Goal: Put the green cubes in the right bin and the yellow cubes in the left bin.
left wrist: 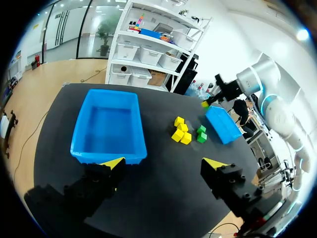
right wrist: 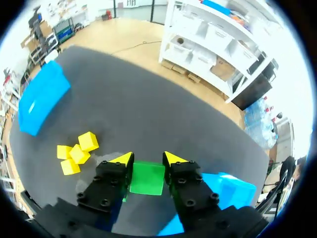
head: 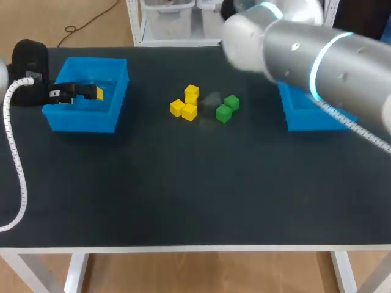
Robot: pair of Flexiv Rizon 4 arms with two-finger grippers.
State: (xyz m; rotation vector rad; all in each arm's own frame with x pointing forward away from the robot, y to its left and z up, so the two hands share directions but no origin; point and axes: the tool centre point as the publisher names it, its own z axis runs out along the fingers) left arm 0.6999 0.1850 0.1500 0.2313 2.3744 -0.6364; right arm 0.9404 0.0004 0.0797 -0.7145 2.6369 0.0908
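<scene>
My right gripper (right wrist: 147,159) is shut on a green cube (right wrist: 147,178), held above the table near the right bin (right wrist: 229,190). In the head view that gripper is hidden behind my right arm (head: 317,55), which also covers part of the right bin (head: 305,116). Two more green cubes (head: 227,108) lie mid-table beside several yellow cubes (head: 186,104). My left gripper (left wrist: 163,166) is open and holds nothing. It hangs over the blue left bin (head: 116,73), whose inside looks bare in the left wrist view.
The yellow cubes (right wrist: 77,151) sit between the two bins, with the left bin (right wrist: 42,96) off to their left. The wide front half of the black table (head: 195,201) has nothing on it.
</scene>
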